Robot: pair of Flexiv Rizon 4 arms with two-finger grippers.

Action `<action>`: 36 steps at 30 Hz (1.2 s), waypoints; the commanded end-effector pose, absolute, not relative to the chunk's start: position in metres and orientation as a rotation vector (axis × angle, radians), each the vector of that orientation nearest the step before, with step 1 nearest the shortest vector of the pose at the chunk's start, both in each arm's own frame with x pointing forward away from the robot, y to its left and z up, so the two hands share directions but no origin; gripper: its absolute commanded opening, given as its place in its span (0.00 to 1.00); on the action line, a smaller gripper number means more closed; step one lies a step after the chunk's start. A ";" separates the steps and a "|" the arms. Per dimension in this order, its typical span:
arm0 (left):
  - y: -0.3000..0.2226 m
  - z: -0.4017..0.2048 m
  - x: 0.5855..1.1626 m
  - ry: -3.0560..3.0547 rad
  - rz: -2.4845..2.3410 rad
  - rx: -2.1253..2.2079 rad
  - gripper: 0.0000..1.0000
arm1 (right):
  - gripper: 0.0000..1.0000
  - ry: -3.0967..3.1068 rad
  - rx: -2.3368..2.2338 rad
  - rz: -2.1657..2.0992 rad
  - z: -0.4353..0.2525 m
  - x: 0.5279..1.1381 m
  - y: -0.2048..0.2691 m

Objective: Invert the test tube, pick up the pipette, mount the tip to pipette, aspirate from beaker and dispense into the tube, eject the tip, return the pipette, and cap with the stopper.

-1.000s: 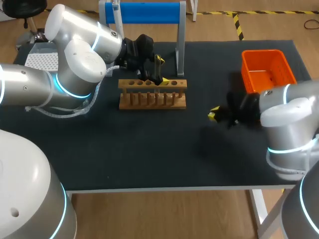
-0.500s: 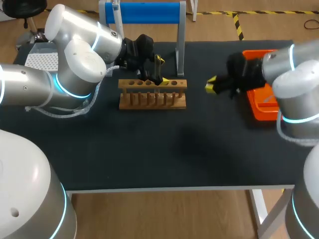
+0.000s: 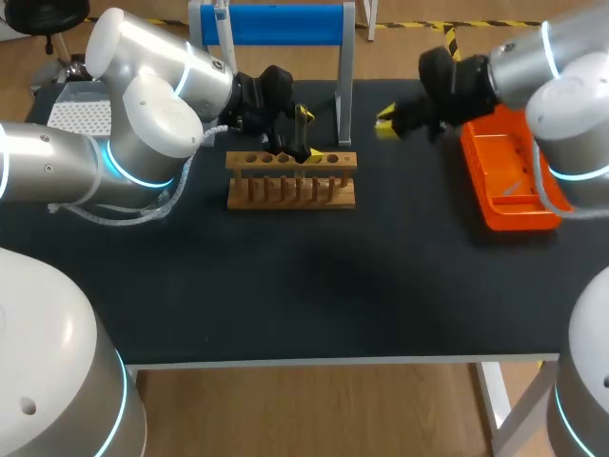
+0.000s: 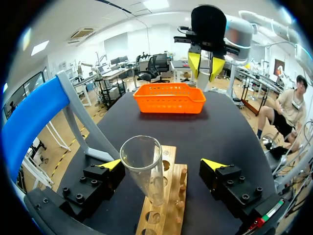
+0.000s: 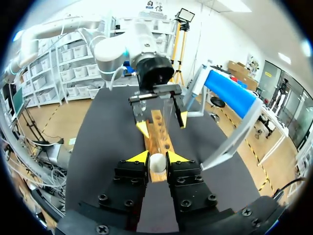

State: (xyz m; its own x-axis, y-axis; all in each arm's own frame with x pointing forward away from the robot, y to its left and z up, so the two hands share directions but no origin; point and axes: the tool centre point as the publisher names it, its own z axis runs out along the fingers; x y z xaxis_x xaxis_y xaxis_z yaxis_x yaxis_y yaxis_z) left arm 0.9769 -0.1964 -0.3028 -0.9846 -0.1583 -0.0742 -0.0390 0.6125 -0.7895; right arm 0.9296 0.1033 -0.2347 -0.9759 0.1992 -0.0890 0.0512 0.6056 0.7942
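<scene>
- On the near half of the dark table (image 3: 285,286), nothing but bare cloth shows in the head view.
- Wooden rack (image 3: 291,177) stands past mid-table, left of centre, its long side facing the front edge, with a row of holes along the top.
- Tube (image 4: 142,166) stands mouth up at the rack, leaning a little. Its lower end appears seated in a hole, though the view there is poor.
- Left gripper (image 4: 161,164) hangs over the rack with its fingers spread wide either side of the tube. It has hold of nothing: the glass stands close by one finger (image 4: 110,165), and the other is well apart from it. Whether the near finger touches the glass cannot be settled.
- Right gripper (image 5: 157,157) hovers above the table, right of the rack and somewhat farther back, pointing along the rack toward the left gripper. Its fingers are drawn nearly together.
- Stopper (image 5: 157,163), small, round and white, is pinched between the right gripper's two yellow tips, clear of the table.
- Orange basket (image 3: 519,221) lies on the right side of the table, just beside the right arm and well apart from the rack.
- Blue-barred stand (image 3: 276,24) rises at the far edge, behind the rack and the left gripper.
</scene>
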 end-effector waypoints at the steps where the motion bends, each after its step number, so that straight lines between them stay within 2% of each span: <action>1: -0.197 -0.303 0.978 2.701 -1.313 -0.165 1.00 | 0.00 2.777 0.129 1.325 -0.227 0.944 0.117; 17: -0.197 -0.303 0.978 2.701 -1.313 -0.165 1.00 | 0.00 2.844 0.050 1.327 -0.211 0.972 0.165; 36: -0.197 -0.303 0.978 2.701 -1.313 -0.165 1.00 | 0.00 2.865 -0.010 1.331 -0.209 0.976 0.201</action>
State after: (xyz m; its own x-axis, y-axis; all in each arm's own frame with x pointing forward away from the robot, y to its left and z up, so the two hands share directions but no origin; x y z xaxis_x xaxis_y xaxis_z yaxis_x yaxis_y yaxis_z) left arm 0.9769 -0.1965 -0.3028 -0.9846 -0.1584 -0.0742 -0.0390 0.6124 -0.7896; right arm 0.9712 0.1960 -0.2088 -1.0000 -0.0045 0.0059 0.0016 0.6391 0.7691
